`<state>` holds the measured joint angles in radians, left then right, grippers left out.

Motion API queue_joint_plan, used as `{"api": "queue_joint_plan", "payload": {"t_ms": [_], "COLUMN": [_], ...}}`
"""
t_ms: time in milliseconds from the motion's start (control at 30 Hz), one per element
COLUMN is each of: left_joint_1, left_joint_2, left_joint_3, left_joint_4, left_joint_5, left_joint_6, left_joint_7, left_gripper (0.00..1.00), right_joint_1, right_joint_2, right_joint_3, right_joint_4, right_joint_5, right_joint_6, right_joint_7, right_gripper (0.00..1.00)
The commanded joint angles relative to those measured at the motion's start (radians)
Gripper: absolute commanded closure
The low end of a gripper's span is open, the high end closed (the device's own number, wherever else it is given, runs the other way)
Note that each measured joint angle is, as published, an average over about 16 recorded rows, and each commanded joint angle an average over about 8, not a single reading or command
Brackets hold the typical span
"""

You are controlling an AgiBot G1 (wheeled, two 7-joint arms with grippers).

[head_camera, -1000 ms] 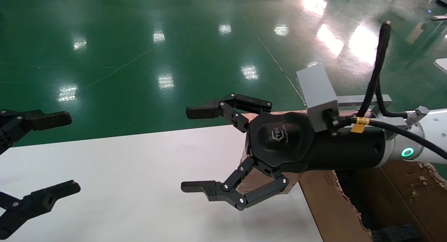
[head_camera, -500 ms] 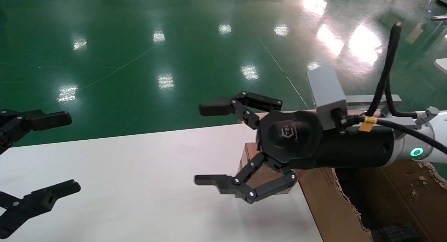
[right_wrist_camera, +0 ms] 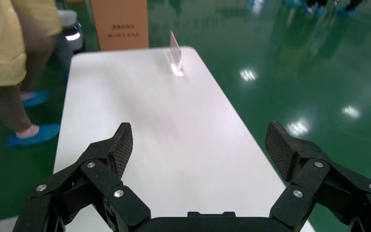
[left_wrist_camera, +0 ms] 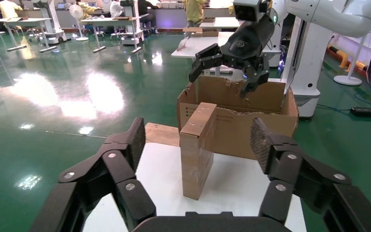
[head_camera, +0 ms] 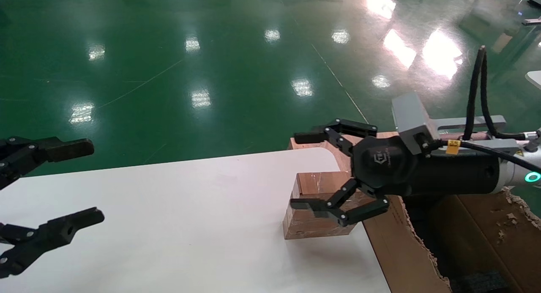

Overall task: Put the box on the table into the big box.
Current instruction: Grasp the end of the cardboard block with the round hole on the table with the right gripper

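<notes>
Box (head_camera: 315, 208): brown cardboard, stood upright on the white surface (head_camera: 169, 217) near its right edge, just beside the carton (head_camera: 397, 246). Carton: large, torn flaps, off the surface's right side. Right hand (head_camera: 302, 172): held above the box, fingers spread wide, nothing gripped. Left hand (head_camera: 63, 187): held over the surface's left end, spread wide, empty.

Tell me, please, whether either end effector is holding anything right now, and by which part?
Nothing is held. The right end effector is open above the small box; the left end effector is open at the table's other end.
</notes>
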<state>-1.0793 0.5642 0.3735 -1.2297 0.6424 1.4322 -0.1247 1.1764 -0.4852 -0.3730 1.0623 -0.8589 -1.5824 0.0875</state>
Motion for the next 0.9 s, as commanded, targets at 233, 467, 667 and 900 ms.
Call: {"api": "queue_joint_plan", "payload": {"t_ms": [233, 467, 667, 900], "left_joint_1": [0.000, 0.000, 0.000, 0.000], "left_joint_2": [0.000, 0.000, 0.000, 0.000], "left_joint_3": [0.000, 0.000, 0.000, 0.000], "left_joint_4": [0.000, 0.000, 0.000, 0.000], "left_joint_5": [0.000, 0.000, 0.000, 0.000], "left_joint_6": [0.000, 0.000, 0.000, 0.000], "left_joint_7": [0.000, 0.000, 0.000, 0.000], "left_gripper": [1.00, 1.00, 1.00, 1.00], "right_joint_1": [0.084, 0.197, 0.280, 0.343], "right_joint_2": [0.021, -0.003, -0.032, -0.058], "right_joint_3": [-0.103, -0.198, -0.258, -0.339], "right_joint_4": [-0.076, -0.167, -0.250, -0.329], "right_joint_5": [-0.072, -0.170, -0.232, -0.260], "right_joint_6": [-0.006, 0.001, -0.001, -0.008], "right_joint_7": [-0.042, -0.106, -0.165, -0.230], "right_gripper": [0.00, 0.00, 0.00, 0.00]}}
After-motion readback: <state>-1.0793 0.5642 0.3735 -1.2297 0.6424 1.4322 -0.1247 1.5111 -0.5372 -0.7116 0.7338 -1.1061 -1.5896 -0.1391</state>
